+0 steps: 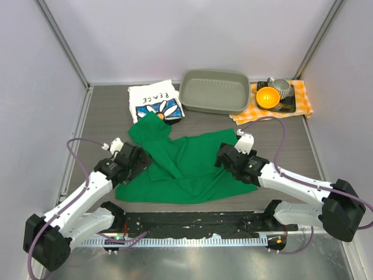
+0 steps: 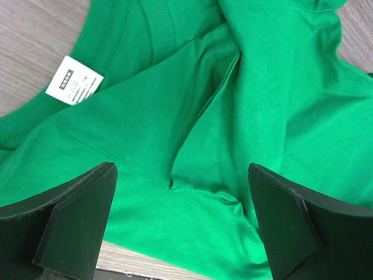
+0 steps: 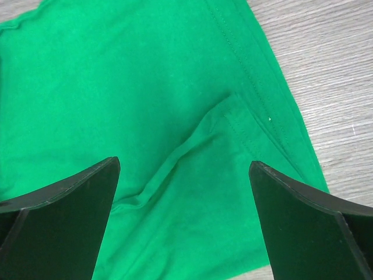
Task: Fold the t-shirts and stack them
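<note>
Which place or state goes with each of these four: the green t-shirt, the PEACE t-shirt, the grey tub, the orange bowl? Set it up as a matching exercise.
Column one:
1 green t-shirt
2 PEACE t-shirt
3 grey tub
4 orange bowl

Column two:
A on the checked cloth, back right
B folded, back left
C unfolded and rumpled
D at the back, in the middle

Pairs: 1-C, 2-B, 3-D, 4-A

White arm links (image 1: pixel 81 199), black joints (image 1: pixel 111 169) and bases (image 1: pixel 46 242), looping purple cables (image 1: pixel 70 149), flat black wedge-shaped fingers (image 2: pixel 76 221)
</note>
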Controlling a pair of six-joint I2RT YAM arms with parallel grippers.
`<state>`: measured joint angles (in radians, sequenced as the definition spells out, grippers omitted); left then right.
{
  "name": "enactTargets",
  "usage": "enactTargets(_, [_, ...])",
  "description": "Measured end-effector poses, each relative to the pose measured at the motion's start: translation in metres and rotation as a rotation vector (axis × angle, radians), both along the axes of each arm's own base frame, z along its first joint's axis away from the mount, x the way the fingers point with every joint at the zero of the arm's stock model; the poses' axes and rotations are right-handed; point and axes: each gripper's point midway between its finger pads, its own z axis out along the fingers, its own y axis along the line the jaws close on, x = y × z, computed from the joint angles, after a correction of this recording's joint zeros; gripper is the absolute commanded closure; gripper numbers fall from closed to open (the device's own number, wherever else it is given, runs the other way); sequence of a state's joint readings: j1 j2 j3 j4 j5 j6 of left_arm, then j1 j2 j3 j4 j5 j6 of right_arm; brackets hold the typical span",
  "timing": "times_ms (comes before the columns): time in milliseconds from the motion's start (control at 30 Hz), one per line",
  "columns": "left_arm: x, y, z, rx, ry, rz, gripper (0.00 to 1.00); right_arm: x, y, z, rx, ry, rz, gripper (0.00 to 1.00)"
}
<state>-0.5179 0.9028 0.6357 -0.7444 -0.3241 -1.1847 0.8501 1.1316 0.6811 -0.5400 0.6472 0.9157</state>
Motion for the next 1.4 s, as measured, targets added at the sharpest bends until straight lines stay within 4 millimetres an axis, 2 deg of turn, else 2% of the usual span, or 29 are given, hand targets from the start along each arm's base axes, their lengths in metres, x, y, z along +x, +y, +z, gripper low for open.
enactTargets(167, [0.011,-0.006,-0.004,0.011,0.007,-0.016,0.0,0.005,-0.002,-0.022,-0.004,0.015,0.004,0.0])
enactTargets(400, [0.017,-0.01,-0.002,0.005,-0.014,-0.022,0.0,0.016,-0.001,-0.037,0.043,0.012,0.005,0.0])
enactTargets(600, [0.019,-0.011,-0.003,0.009,-0.017,-0.03,0.0,0.015,-0.008,-0.065,0.057,0.055,-0.007,0.0])
enactTargets(900, [0.02,-0.011,-0.003,0.014,-0.016,-0.032,0.0,0.031,-0.012,-0.066,0.02,0.059,-0.078,0.0])
enactTargets(1067, [0.02,-0.009,-0.003,0.022,-0.018,-0.027,0.0,0.019,-0.029,-0.069,-0.024,0.103,-0.142,0.0])
enactTargets(1267, [0.02,-0.007,-0.002,0.026,-0.023,-0.022,0.0,-0.013,-0.054,-0.07,-0.06,0.184,-0.209,0.0])
enactTargets(1400, [0.019,-0.007,0.0,0.02,-0.031,-0.02,0.0,-0.025,-0.067,-0.057,-0.066,0.182,-0.233,0.0])
